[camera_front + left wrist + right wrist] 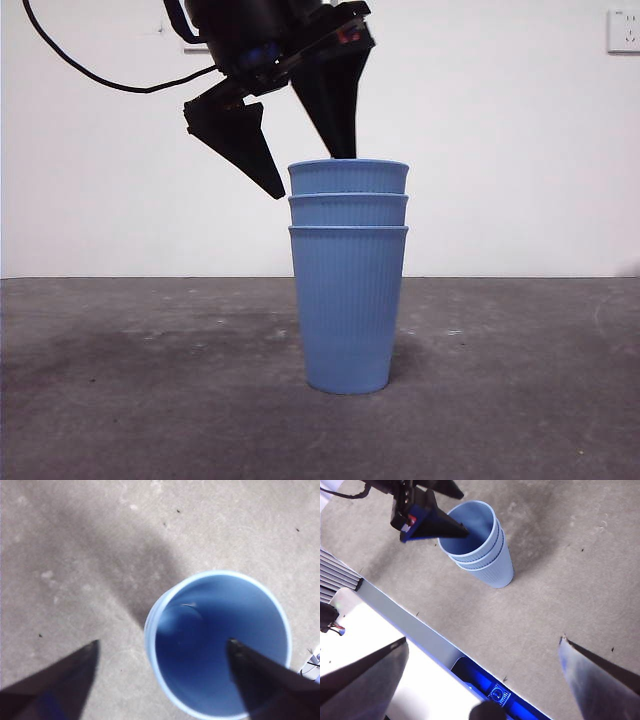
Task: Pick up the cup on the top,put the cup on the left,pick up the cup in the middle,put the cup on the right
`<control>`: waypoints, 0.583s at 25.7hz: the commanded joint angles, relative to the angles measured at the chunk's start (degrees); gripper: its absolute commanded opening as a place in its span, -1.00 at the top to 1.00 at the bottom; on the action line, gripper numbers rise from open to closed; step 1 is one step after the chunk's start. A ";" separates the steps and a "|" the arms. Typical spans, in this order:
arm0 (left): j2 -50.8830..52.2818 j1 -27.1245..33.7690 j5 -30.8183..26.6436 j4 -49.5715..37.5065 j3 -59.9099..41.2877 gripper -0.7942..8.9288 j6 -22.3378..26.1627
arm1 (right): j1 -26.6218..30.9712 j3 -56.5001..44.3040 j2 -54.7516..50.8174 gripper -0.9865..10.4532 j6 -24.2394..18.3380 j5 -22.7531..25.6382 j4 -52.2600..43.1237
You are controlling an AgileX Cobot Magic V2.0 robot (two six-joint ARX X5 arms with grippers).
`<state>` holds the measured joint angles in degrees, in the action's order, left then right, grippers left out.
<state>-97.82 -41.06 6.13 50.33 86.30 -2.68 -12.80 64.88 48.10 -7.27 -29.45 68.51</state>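
Note:
Three ribbed blue cups stand nested on the grey table: the top cup [348, 176], the middle cup [348, 210] and the bottom cup [348, 310]. My left gripper [312, 174] is open above the stack, straddling the top cup's rim on its left side as the front view shows it. One jaw is just inside the cup, the other outside. The left wrist view looks down into the top cup [200, 645] between the gripper's tips [163, 642]. My right gripper [483, 640] is open and empty, well away from the stack [490, 555]. The right wrist view also shows the left gripper [462, 512].
The grey table [520, 400] spreads on both sides of the stack. A white wall with a socket [622, 30] is behind. In the right wrist view a white and blue base [420, 625] runs along the table's edge under the right arm.

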 commanded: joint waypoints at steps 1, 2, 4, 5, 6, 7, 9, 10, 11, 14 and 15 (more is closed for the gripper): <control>-0.42 -0.31 -0.15 0.28 0.00 0.32 -0.61 | -0.13 0.02 0.02 -0.05 0.31 0.00 -0.37; -0.42 -0.35 -0.15 0.28 0.00 0.39 -0.61 | -0.13 0.02 0.02 -0.05 0.31 0.02 -0.37; -0.42 -0.33 -0.17 0.26 0.00 0.40 -0.61 | -0.13 0.02 0.02 -0.05 0.31 0.02 -0.39; -0.42 -0.33 -0.17 0.28 0.00 0.40 -0.63 | -0.13 0.02 0.02 -0.05 0.28 0.02 -0.37; -0.42 -0.33 -0.17 0.31 0.00 0.40 -0.61 | -0.13 0.02 0.02 -0.05 0.28 0.02 -0.37; -0.42 -0.33 -0.17 0.31 0.00 0.40 -0.61 | -0.13 0.02 0.02 -0.05 0.28 0.02 -0.37; -0.42 -0.33 -0.15 0.35 0.00 0.40 -0.61 | -0.13 0.02 0.02 -0.05 0.31 0.00 -0.37; -0.42 -0.33 -0.15 0.44 0.00 0.44 -0.61 | -0.13 0.02 0.02 -0.05 0.28 0.02 -0.37; -0.42 -0.33 -0.15 0.59 0.00 0.51 -0.61 | -0.13 0.02 0.02 -0.05 0.31 0.00 -0.37; -0.42 -0.33 -0.15 0.79 0.00 0.53 -0.61 | -0.13 0.02 0.02 -0.05 0.31 0.00 -0.37; -0.42 -0.33 -0.15 0.85 0.00 0.53 -0.63 | -0.13 0.02 0.02 -0.05 0.31 0.00 -0.37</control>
<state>-97.82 -41.17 6.11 50.98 86.30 -3.05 -12.80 64.88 48.10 -7.27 -29.43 68.51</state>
